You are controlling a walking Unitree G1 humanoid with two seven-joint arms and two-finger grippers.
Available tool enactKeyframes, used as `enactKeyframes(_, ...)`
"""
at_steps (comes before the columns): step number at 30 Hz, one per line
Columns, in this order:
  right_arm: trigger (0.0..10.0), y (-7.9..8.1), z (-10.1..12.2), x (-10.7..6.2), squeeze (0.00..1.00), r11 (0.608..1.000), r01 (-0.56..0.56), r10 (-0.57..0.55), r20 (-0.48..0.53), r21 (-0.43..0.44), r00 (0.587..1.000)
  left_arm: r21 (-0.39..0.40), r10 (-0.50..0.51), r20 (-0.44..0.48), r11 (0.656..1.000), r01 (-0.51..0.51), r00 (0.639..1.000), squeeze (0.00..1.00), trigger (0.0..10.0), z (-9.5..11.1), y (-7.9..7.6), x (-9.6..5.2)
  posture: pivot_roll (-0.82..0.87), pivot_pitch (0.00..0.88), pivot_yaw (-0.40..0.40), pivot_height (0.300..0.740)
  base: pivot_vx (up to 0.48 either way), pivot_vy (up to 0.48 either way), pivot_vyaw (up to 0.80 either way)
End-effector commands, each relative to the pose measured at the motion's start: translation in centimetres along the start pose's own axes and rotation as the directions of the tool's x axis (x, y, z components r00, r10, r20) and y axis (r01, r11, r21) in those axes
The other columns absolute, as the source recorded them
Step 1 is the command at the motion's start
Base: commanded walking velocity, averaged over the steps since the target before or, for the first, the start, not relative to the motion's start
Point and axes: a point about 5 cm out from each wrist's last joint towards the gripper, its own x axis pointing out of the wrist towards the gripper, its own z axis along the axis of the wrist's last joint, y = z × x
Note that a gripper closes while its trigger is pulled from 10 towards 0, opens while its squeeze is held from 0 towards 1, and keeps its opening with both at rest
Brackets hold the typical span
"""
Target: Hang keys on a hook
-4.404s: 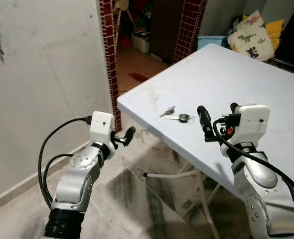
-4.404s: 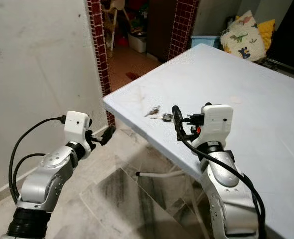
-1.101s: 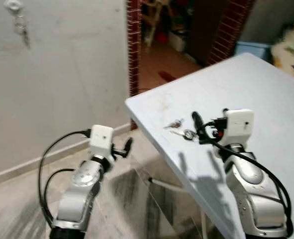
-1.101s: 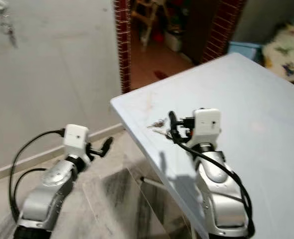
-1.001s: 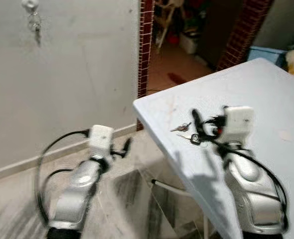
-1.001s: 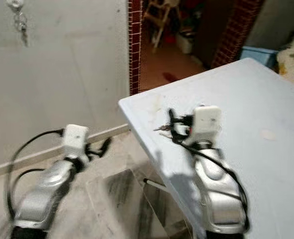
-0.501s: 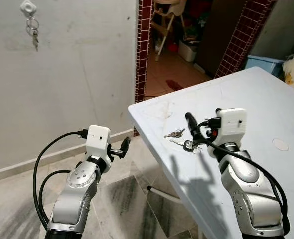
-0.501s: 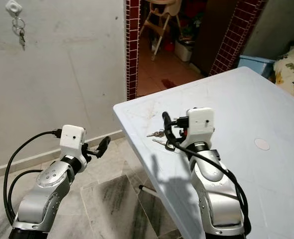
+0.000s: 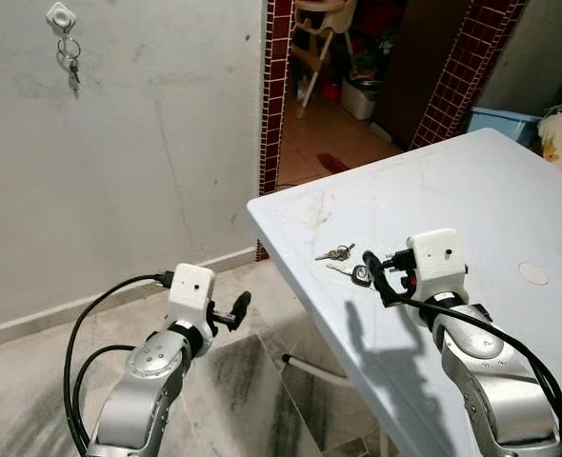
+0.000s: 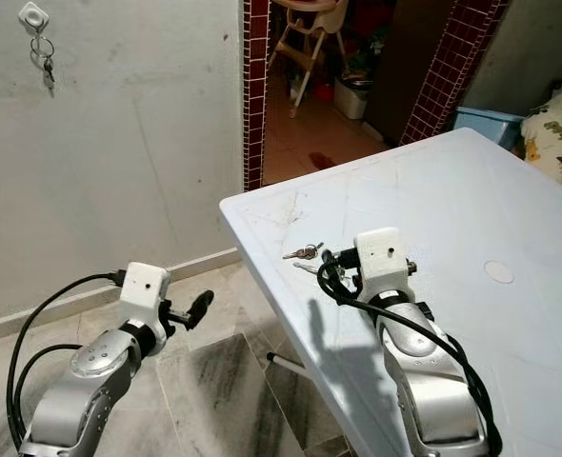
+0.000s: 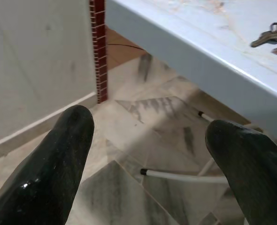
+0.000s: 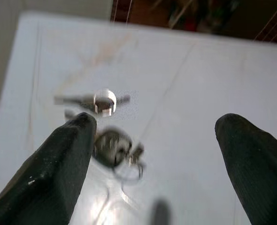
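Left gripper: your left gripper hangs over the grey marbled floor tiles, off the near corner of the pale blue plastic table and about level with its top. Its two black fingers stand well apart with nothing between them.
Right gripper: your right gripper is over the table, just to the right of the keys and close to the tabletop. Its black fingers are spread wide and hold nothing; in the right wrist view the bunch lies between and just beyond the tips, blurred.
Keys: the small bunch of metal keys with a dark fob on a ring lies flat on the table, near the corner closest to the wall. No fingertip touches the fob.
Table: a faint round mark sits on the top, well apart from the keys on the far side of your right arm. A white tube of the table's frame runs under it above the floor.
Hook: the small white wall hook is high on the grey plaster wall, well apart from the table. Another set of keys on a ring already hangs from it.
Beyond: past the table's far corner, red tiled pillars frame a doorway with a wooden high chair inside.
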Motion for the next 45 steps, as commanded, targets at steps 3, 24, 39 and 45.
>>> enactKeyframes(3, 10.0, -0.1, -0.3, 0.2, 0.00, 1.000, -0.018, 0.019, -0.058, 0.020, 0.998, 0.004, -0.012, 0.010, 1.000, 0.012, 1.000, 0.00, 10.0, 0.4, -0.3, -0.1, 0.05, 0.065, -0.077, 0.740, 0.000, 0.000, 0.00)
enactKeyframes(24, 10.0, -2.0, 2.6, 2.1, 0.00, 0.847, -0.236, 0.295, 0.052, -0.477, 0.954, 0.012, -0.180, -0.003, 0.984, 0.180, 0.984, 0.00, 10.0, 0.2, -2.4, -0.2, 0.07, 0.063, -0.081, 0.740, 0.000, 0.000, 0.00)
enactKeyframes(39, 10.0, -4.0, 1.2, 1.9, 0.00, 0.737, -0.365, 0.417, -0.042, -0.569, 0.908, -0.001, -0.247, -0.002, 0.969, 0.247, 0.969, 0.00, 10.0, 0.7, -2.7, -0.7, 0.07, 0.069, -0.075, 0.740, 0.000, 0.000, 0.00)
enactKeyframes(45, 10.0, -3.9, 1.5, 2.1, 0.00, 0.919, -0.326, 0.345, 0.052, -0.222, 0.937, 0.068, -0.283, 0.070, 0.958, 0.279, 0.957, 0.00, 10.0, 2.7, -3.2, 0.0, 0.08, 0.072, -0.079, 0.740, 0.000, 0.000, 0.00)
